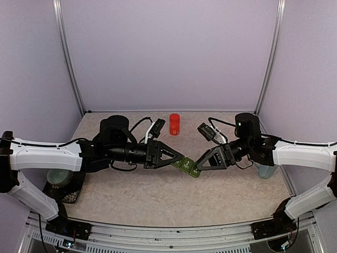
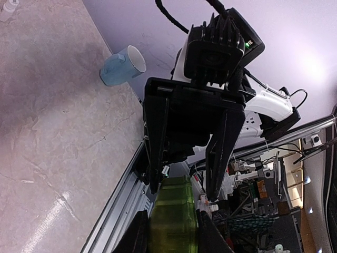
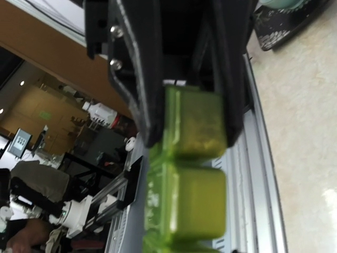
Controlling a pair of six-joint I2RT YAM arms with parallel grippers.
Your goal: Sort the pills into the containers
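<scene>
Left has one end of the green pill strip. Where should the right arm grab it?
The free end compartment, end-on from the right, jaws across its flat side walls: the strip juts toward that arm, its other end clamped in the left gripper.

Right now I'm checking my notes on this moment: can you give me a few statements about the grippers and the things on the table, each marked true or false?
1. The left gripper is clamped on the green container strip. True.
2. The strip lies flat on the table. False: it is held in the air.
3. A red bottle stands behind the grippers. True.
4. The pale blue mug sits by the left arm. False: it stands by the right arm.
5. The right gripper is far from the strip. False: its fingers straddle the strip's other end.
</scene>
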